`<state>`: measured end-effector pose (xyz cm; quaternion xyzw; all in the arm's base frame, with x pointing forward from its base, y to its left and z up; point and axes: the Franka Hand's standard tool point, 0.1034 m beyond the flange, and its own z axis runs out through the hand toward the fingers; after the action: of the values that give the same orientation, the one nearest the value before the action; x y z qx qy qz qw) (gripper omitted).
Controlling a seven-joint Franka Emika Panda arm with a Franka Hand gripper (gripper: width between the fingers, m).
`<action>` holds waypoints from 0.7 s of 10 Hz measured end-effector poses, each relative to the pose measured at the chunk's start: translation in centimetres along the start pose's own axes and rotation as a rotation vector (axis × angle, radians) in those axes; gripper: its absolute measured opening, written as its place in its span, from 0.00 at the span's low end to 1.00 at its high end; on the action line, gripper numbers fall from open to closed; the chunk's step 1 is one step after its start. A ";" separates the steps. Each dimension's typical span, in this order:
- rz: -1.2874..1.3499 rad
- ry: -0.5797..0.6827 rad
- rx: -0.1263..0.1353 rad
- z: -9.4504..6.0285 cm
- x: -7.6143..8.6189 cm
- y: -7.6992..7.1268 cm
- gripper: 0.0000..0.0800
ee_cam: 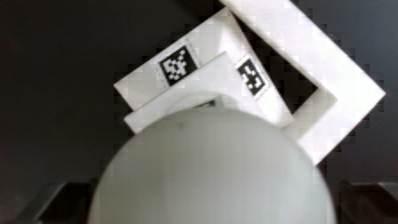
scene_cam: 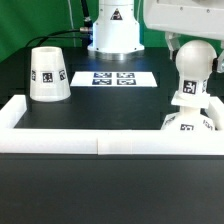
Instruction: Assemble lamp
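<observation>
The white rounded bulb (scene_cam: 194,66) stands upright on the squat white base (scene_cam: 190,122) at the exterior view's right, next to the front wall. My gripper (scene_cam: 193,48) comes down from above with a dark finger on each side of the bulb's top, shut on it. In the wrist view the bulb (ee_cam: 214,165) fills the foreground between the fingers at the lower corners, my gripper (ee_cam: 217,206) closed around it, and the tagged base (ee_cam: 199,72) shows beyond it. The white truncated-cone shade (scene_cam: 47,75) stands alone at the exterior view's left.
A white raised wall (scene_cam: 100,148) runs along the front of the black table and turns back at both ends; its corner shows in the wrist view (ee_cam: 317,70). The marker board (scene_cam: 113,78) lies at the middle back. The white robot pedestal (scene_cam: 113,30) stands behind it.
</observation>
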<state>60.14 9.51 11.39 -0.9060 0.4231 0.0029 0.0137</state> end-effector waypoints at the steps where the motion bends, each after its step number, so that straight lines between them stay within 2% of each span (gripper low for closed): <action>1: -0.083 -0.005 -0.006 -0.3 -0.1 0.2 0.87; 5: -0.313 -0.010 -0.010 -0.9 -0.9 0.9 0.87; 7: -0.429 -0.027 -0.025 -0.8 -1.5 1.1 0.87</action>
<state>58.30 9.95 12.20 -0.9753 0.2202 0.0174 0.0085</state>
